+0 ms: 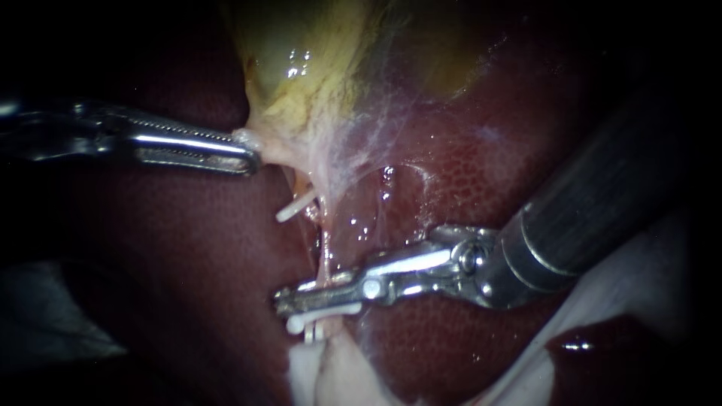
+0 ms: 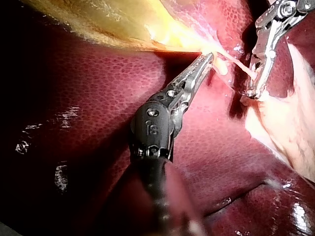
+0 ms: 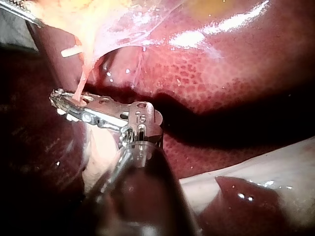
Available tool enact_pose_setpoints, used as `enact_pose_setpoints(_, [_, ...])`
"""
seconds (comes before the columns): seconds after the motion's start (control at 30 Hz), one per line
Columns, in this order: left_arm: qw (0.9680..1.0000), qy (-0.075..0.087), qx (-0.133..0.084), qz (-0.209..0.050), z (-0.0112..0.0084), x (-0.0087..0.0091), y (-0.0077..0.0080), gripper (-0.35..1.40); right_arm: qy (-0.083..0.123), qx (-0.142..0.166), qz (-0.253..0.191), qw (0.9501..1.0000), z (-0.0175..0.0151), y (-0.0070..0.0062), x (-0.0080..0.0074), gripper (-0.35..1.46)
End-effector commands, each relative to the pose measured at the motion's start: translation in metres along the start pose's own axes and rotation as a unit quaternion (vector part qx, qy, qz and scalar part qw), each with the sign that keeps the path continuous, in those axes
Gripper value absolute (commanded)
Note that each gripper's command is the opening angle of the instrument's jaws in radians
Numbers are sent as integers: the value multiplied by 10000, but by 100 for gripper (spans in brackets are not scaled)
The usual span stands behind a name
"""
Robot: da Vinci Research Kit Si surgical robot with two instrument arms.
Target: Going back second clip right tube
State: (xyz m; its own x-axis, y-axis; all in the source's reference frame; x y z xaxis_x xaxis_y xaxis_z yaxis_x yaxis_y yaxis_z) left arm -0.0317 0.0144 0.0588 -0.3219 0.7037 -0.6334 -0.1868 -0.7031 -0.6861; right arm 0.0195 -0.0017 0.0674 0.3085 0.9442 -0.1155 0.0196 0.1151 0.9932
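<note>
White, short plastic clip (image 1: 325,317) sits across the thin pink tube (image 1: 326,252) in the lower middle of the endoscope frame, just under the tip of my right instrument (image 1: 282,299). This seems to be the task's clip, already placed. The slim metal hand of this instrument is only narrowly open, with the tube passing between its two sides. I judge it must open a little more before it draws away, so that it does not drag the tube. A second white clip (image 1: 295,206) lies higher, near the centre.

My left instrument (image 1: 254,159), at the left of the frame, has its hand closed on the pale neck of the yellow gallbladder (image 1: 301,68). It pulls this sideways, so the tube stands stretched and clear of the dark red liver (image 1: 188,286).
</note>
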Motion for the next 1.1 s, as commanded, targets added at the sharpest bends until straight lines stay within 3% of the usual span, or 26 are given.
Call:
enact_pose_setpoints(0.03, [10000, 0, 2, 1, 0, 0, 0, -35, -2, -1, -3, 10000, 0, 1, -1, -35])
enact_pose_setpoints(0.07, [10000, 0, 2, 1, 0, 0, -1, -35, -1, 0, 26, 10000, 1, 1, -1, -33])
enact_pose_setpoints(0.17, [10000, -1, 1, 1, 0, 0, -1, -35, -85, -101, -410, 9991, 1, 2, 0, 24])
enact_pose_setpoints(0.27, [10000, -1, 0, 2, 0, 0, -1, -35, -56, -397, -640, 9971, 1, 2, 0, 43])
enact_pose_setpoints(0.47, [10000, -1, -1, 2, -1, 0, -1, -35, 220, -1000, -1033, 9894, -2, 11, 7, 49])
enact_pose_setpoints(0.63, [10000, -1, 0, 2, -1, 0, 0, -35, 241, -1270, -1292, 9832, -11, 19, 11, 50])
enact_pose_setpoints(0.8, [10000, -1, 0, 2, -1, 0, 0, -35, 186, -1378, -1460, 9795, -15, 22, 11, 50])
enact_pose_setpoints(1.1, [10000, -1, -2, 3, -2, -1, 0, -35, 162, -1369, -1548, 9783, -20, 20, 9, 50])
